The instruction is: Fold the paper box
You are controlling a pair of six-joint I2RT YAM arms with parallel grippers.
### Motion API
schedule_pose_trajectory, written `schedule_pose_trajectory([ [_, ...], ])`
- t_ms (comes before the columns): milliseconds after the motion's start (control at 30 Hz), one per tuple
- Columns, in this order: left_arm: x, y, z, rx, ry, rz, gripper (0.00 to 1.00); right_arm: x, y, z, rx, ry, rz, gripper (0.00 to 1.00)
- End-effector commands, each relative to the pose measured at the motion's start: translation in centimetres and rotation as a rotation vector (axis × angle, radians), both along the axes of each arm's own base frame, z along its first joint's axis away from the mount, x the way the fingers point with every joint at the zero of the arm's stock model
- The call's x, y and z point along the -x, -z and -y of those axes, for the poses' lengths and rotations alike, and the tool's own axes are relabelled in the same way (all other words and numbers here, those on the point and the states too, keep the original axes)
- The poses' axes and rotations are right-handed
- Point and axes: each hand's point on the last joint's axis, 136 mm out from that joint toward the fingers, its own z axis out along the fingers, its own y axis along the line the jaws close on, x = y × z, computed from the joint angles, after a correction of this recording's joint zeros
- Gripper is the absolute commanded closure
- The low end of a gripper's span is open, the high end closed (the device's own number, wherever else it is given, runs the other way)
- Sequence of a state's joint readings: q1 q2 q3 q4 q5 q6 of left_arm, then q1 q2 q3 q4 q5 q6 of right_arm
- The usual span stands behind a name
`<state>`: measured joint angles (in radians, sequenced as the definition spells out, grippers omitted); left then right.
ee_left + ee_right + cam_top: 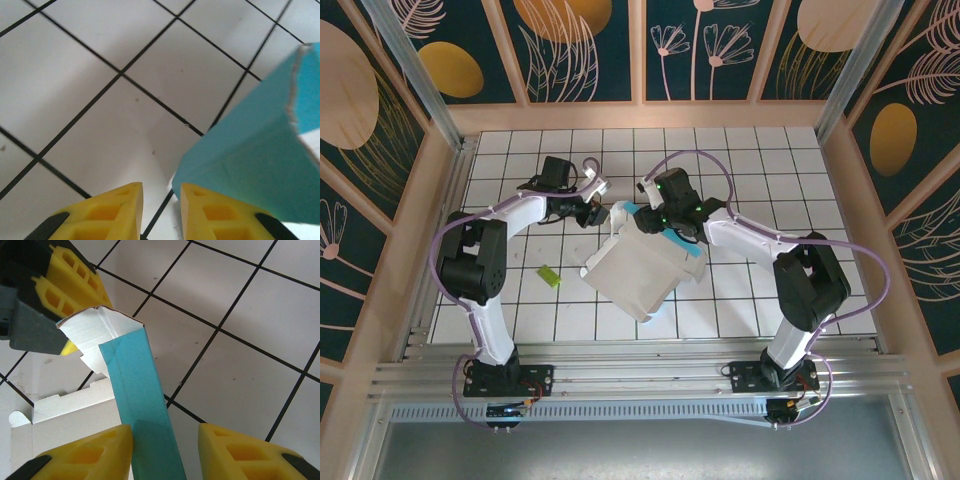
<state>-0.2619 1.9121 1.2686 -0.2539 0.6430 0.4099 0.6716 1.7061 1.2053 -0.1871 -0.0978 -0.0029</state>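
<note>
Box status: the paper box lies mid-table between the two arms, white inside up, askew to the tile grid. One side wall on its far right is raised. Its turquoise face is toward the right wrist camera, and a short white end tab is bent round at the top. From above, the rest of the box appears to lie flat.

Right gripper: jaws part open. The raised wall stands between them and touches only one finger, so it is not clamped.

Left gripper: jaws nearly together, with bare tile showing through the narrow gap. It holds nothing, and its tips sit just beside the end tab.

Step in hand, my reading: standing this wall upright and turning its tab in. I judge the task early.

How I'd run it:
- Close the right gripper on the wall low, near the crease, so the thin card doesn't buckle.
- Use the left fingertips as a pusher on the tab, slowly, along the crease line.

Risk: nothing pins the base panel, so the box may slide on the tiled table. The small yellow-green scrap lies well to the left and is no concern.
</note>
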Motion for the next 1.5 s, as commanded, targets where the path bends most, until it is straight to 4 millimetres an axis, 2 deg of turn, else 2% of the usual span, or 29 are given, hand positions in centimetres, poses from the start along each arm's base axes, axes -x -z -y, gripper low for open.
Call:
schedule_pose_trajectory([
  [0, 0.8, -1.0, 1.3, 0.04, 0.153, 0.056, 0.74, 1.7, 2.8, 0.8, 0.096, -0.029, -0.083, 0.6],
  [300, 1.0, -1.0, 3.0, 0.116, 0.203, 0.014, 0.7, 1.4, 2.9, 0.4, 0.093, -0.036, -0.087, 0.6],
  [400, 1.6, -0.9, 3.7, 0.122, 0.228, -0.013, 0.66, 1.4, 2.9, 0.3, 0.091, -0.038, -0.087, 0.6],
  [533, 3.1, 0.1, 4.6, 0.093, 0.265, -0.067, 0.59, 1.4, 3.0, 0.3, 0.091, -0.038, -0.087, 0.6],
  [733, 2.8, 0.7, 5.2, 0.054, 0.245, -0.055, 0.58, 1.6, 3.0, 0.2, 0.084, -0.046, -0.094, 0.6],
  [900, 1.5, 0.9, 5.4, 0.04, 0.194, -0.041, 0.59, 1.7, 2.8, -0.1, 0.061, -0.052, -0.102, 0.6],
  [1133, 0.1, 1.8, 5.7, -0.009, 0.14, -0.031, 0.65, 2.0, 2.9, -0.5, 0.02, -0.06, -0.139, 0.58],
  [1367, 0.1, 2.1, 5.8, -0.022, 0.14, -0.034, 0.67, 1.4, 1.6, 0.6, -0.174, -0.023, -0.262, 0.57],
  [1467, 0.1, 2.0, 5.7, -0.028, 0.144, -0.027, 0.7, 2.0, 1.1, 0.3, -0.255, -0.055, -0.301, 0.57],
])
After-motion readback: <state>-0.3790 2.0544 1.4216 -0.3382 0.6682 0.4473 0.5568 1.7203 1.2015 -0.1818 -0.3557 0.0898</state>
